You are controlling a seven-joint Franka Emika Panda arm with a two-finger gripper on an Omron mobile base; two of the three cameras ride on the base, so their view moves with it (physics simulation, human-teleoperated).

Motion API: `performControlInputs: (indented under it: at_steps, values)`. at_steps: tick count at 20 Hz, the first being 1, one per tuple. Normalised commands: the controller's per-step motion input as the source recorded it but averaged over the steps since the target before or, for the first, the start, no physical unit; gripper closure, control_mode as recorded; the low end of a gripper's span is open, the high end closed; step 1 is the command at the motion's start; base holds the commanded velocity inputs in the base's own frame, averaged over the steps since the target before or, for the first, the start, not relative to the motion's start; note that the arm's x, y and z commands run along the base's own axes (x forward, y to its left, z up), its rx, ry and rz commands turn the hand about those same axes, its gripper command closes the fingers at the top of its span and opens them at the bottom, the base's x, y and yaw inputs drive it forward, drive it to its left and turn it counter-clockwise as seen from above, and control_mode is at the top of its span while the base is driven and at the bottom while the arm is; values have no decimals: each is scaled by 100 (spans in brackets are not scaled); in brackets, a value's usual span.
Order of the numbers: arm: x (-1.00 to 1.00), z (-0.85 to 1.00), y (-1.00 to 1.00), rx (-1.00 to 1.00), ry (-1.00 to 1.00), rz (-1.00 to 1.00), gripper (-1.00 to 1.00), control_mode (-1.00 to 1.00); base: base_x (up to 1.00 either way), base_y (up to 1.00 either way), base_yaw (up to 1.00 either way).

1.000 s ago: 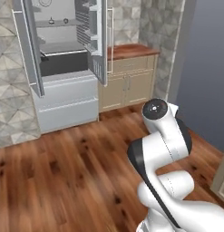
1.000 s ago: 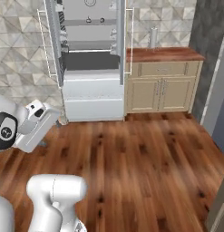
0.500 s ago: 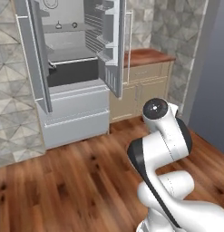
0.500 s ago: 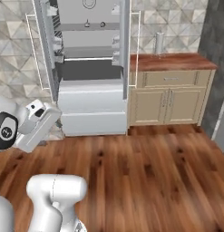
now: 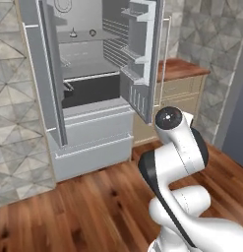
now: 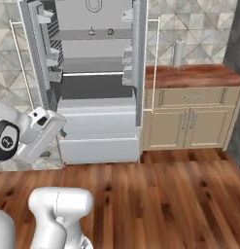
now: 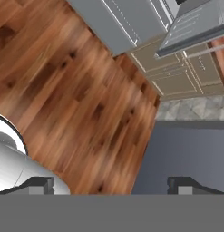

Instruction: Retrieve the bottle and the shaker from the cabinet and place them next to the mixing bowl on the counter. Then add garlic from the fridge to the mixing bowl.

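Step in hand, as I judge it: the garlic leg. My base faces the fridge (image 6: pixel 92 73), both doors swung open, the interior in plain sight.

My gripper (image 7: pixel 111 183) hangs over the wooden floor (image 7: pixel 63 81), its fingertips (image 7: pixel 41 183) set wide apart with nothing between them. My arm is folded close to the base, well short of the fridge.

Fridge contents: on the upper shelf (image 6: pixel 92 35) I see two small items, one pale (image 6: pixel 92 32) and one darker and rounder (image 6: pixel 110 32). Either could be the garlic; too small to tell which. Below them the shelves look bare, and the bottom compartment is dark.

To the right of the fridge is the counter (image 6: pixel 189 75) with a tall grey cylinder (image 6: pixel 178 52) standing on it; I cannot identify it.

Next move calls for: unfold my arm, raise the gripper to upper-shelf height, and reach in between the open doors without clipping the door bins (image 5: pixel 137 54).
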Motion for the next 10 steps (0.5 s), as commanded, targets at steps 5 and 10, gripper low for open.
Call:
performControlInputs:
  at_steps: [5,10]
  values:
    - [0,0,0,0,0,0,-100,100,80,11,1]
    - [0,0,0,0,0,0,-100,100,72,1,2]
